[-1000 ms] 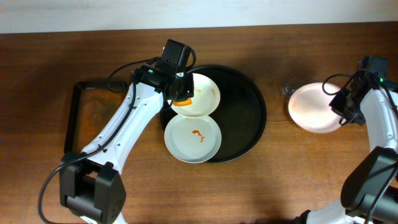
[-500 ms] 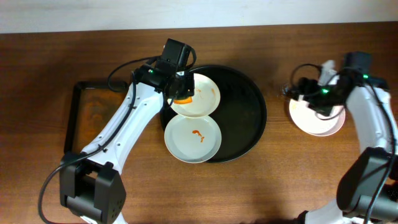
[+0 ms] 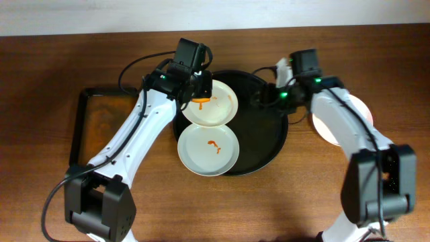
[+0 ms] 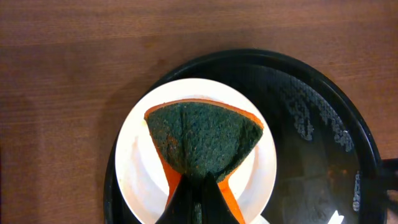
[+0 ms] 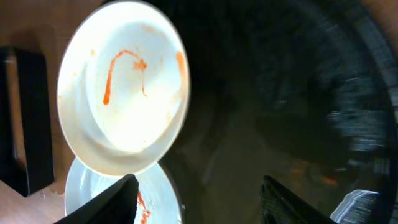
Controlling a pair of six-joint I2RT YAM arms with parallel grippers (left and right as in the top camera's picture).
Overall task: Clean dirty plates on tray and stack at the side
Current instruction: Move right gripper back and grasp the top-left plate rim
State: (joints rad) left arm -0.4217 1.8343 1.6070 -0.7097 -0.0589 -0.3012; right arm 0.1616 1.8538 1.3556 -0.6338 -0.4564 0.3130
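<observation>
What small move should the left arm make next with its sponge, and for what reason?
Probably lower the left gripper so the sponge presses on the upper plate and begin wiping. The gripper holds the sponge over that plate on the black tray, and orange streaks show on the plate's surface.

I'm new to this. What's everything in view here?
Table: one, brown wood, under everything.
Round tray: one, black, mid-table.
Dirty plates: two, white with orange smears, overlapping on the round tray's left.
Plain plate: one, white, on the table right of the round tray, partly hidden.
Rectangular tray: one, black-rimmed, table's left.
Sponge: one, green over orange, over the far dirty plate.
Left gripper: one, black, shut on the sponge.
Right gripper: one, black, open, above the round tray.
</observation>
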